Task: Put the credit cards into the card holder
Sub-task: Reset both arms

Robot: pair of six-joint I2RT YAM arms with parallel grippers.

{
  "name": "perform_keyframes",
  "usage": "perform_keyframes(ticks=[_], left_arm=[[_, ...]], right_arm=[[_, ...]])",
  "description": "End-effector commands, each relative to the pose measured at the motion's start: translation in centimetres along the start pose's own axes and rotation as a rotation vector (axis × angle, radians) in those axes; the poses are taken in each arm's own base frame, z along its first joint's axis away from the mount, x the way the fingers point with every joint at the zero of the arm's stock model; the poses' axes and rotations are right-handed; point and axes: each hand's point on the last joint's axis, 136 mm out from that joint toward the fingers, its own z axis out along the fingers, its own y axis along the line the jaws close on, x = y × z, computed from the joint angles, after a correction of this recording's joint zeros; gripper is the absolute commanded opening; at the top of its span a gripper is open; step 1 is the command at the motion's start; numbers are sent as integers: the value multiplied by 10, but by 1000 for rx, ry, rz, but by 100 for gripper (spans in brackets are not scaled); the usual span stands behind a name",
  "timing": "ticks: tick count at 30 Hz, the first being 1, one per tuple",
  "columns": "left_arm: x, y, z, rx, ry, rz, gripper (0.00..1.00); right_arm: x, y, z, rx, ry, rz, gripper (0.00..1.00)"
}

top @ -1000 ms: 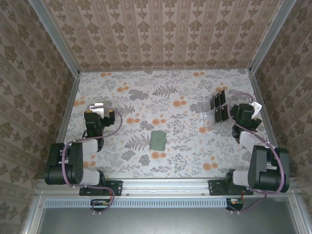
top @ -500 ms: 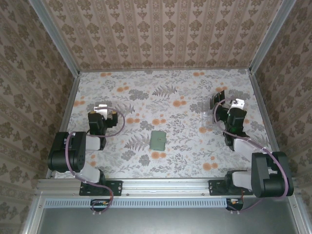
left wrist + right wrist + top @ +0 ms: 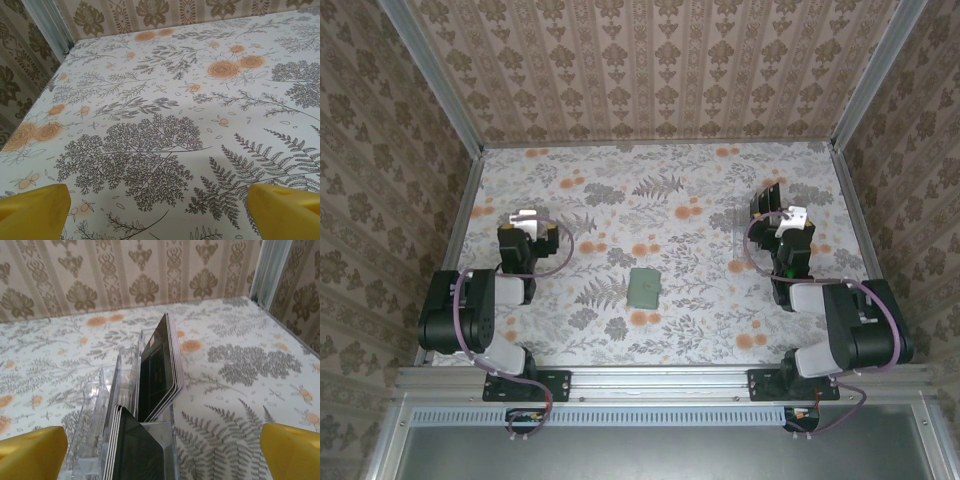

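Observation:
The credit cards (image 3: pixel 767 203) are glossy black and stand on edge in a clear tiered rack at the right of the table. The right wrist view shows them as a far stack (image 3: pixel 161 362) and a near stack (image 3: pixel 131 452). My right gripper (image 3: pixel 786 220) is open just in front of the rack. Its yellow fingertips (image 3: pixel 31 452) stand wide to either side of the near stack and touch nothing. The card holder (image 3: pixel 643 288), a flat grey-green sleeve, lies mid-table, apart from both arms. My left gripper (image 3: pixel 526 222) is open over bare cloth at the left, its fingertips (image 3: pixel 32 212) wide apart.
The clear plastic rack (image 3: pixel 95 440) has several slots, and its left ones look empty. Aluminium frame rails (image 3: pixel 462 215) and patterned walls close in the table on the left, right and back. Floral cloth (image 3: pixel 165 125) covers the table.
My right gripper has swung left and forward, from beside the rack to right in front of the cards. The left gripper has barely shifted. The card holder has not moved.

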Motion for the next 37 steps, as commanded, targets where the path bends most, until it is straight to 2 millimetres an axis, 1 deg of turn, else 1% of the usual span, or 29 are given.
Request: perform_keyframes(ticks=[1, 7, 12, 13, 28, 33, 37], left_arm=[[-5, 0, 4, 10, -1, -15, 100], [-5, 0, 5, 17, 2, -18, 100], [-5, 1, 5, 18, 1, -21, 100], [-4, 1, 5, 19, 6, -21, 100], [-4, 1, 5, 27, 5, -26, 100], [-4, 1, 6, 30, 9, -28, 100], [-4, 1, 6, 30, 8, -28, 100]], right_arm=[[17, 9, -2, -49, 3, -24, 100], [19, 16, 4, -79, 42, -46, 100], [20, 22, 16, -98, 109, -61, 100], [23, 23, 18, -103, 132, -64, 100], [23, 24, 17, -113, 125, -65, 100], [24, 24, 19, -118, 136, -61, 100], [23, 24, 17, -120, 125, -62, 100]])
